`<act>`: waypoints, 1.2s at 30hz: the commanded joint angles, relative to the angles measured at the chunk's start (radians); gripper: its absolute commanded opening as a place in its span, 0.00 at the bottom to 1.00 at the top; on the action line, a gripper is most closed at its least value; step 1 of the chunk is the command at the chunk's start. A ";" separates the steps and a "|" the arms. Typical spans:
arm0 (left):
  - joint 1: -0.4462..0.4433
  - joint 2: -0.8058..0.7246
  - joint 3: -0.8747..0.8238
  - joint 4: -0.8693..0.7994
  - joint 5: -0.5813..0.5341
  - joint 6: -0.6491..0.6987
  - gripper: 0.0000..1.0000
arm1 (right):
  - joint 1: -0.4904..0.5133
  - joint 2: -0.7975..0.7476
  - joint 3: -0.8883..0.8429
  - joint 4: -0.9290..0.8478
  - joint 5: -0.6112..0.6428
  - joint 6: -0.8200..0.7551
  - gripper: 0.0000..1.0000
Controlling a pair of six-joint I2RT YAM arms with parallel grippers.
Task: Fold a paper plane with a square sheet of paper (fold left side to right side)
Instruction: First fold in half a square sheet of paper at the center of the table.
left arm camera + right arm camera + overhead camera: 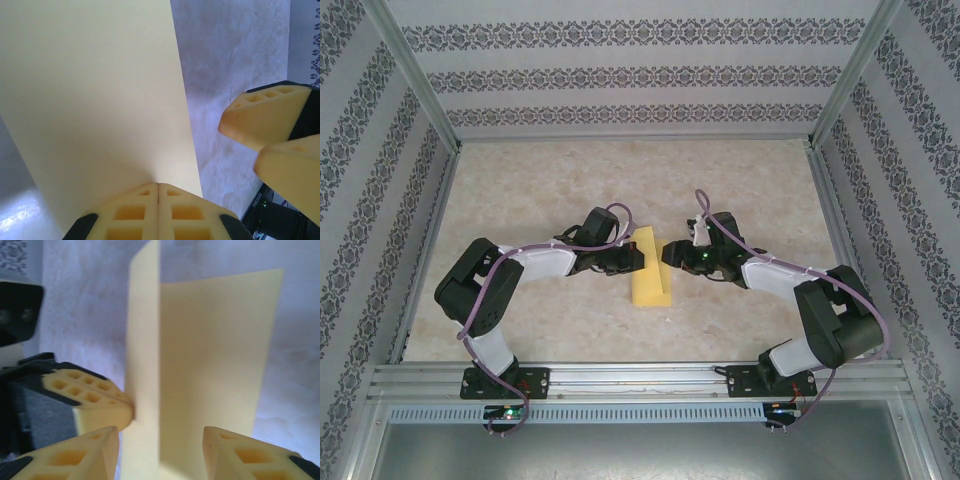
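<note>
Thin yellow square sheet of paper (652,275): left half upright.
Left gripper (158,186): pinching its raised edge.
Right gripper (161,435): fingers apart, holding nothing.
Beige table (550,180): wide room all round.

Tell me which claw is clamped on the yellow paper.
The left claw: its fingers are pressed shut on the raised flap of the square sheet of paper. The right claw has its fingers standing apart.

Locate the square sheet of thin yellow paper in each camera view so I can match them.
Top external: the square sheet of thin yellow paper, mid-frame, between both arms' jaws.
Left wrist: the paper, upper left, rising from shut jaws.
Right wrist: the paper, centre, one flap upright.
Shared landmark: the left gripper pinching that upright flap.
</note>
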 commanded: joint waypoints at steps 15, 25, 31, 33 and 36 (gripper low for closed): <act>-0.024 0.001 0.019 -0.019 0.004 0.029 0.00 | 0.058 0.202 0.074 0.168 -0.135 0.055 0.42; -0.025 -0.017 0.013 -0.020 -0.012 0.030 0.00 | 0.060 0.205 0.062 0.140 -0.091 0.044 0.14; -0.023 -0.079 0.000 -0.059 -0.075 0.048 0.08 | 0.058 0.194 0.064 0.093 -0.057 0.022 0.07; -0.021 -0.105 -0.006 -0.078 -0.110 0.056 0.15 | 0.059 0.189 0.065 0.081 -0.048 0.017 0.07; -0.018 -0.130 -0.012 -0.121 -0.171 0.070 0.27 | 0.058 0.184 0.065 0.058 -0.030 0.007 0.07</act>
